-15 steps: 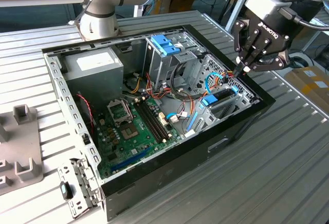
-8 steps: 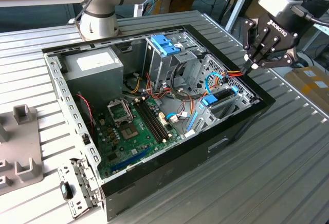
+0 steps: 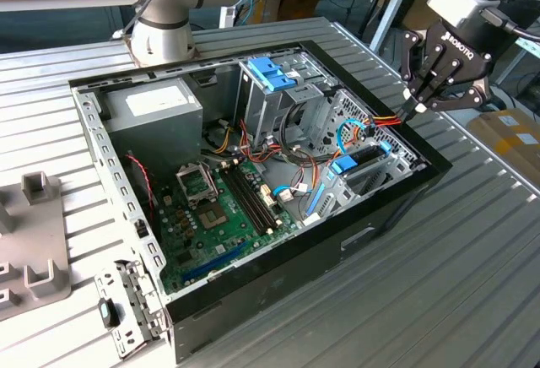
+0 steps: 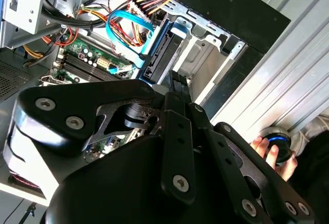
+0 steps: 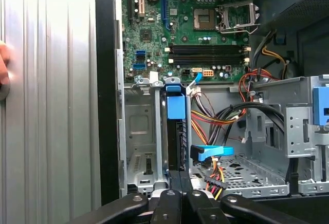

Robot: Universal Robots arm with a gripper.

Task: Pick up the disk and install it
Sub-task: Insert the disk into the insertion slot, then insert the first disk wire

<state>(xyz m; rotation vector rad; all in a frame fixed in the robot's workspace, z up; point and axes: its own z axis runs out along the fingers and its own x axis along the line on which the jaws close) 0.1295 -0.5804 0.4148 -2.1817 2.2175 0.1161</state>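
The disk (image 3: 346,165) stands on edge in a silver drive bay at the near corner of the open computer case (image 3: 396,208), on the exterior view's right. Its blue frame tab shows on top. The first wrist view looks straight down on the disk (image 5: 175,108) in its slot, next to an empty silver slot. My gripper (image 3: 413,110) hangs above the case's edge, up and to the exterior view's right of the disk, and does not touch it. Its black fingers are shut together with nothing between them, as the gripper (image 5: 177,175) and the gripper (image 4: 175,77) show in both wrist views.
Inside the case are a green motherboard (image 3: 219,208), a grey power supply box (image 3: 152,102), a blue latch on a metal cage (image 3: 270,73) and loose coloured cables (image 3: 380,123). A person's hand (image 4: 267,149) rests on a round device on the ribbed table. Grey fixtures (image 3: 34,241) lie on the exterior view's left.
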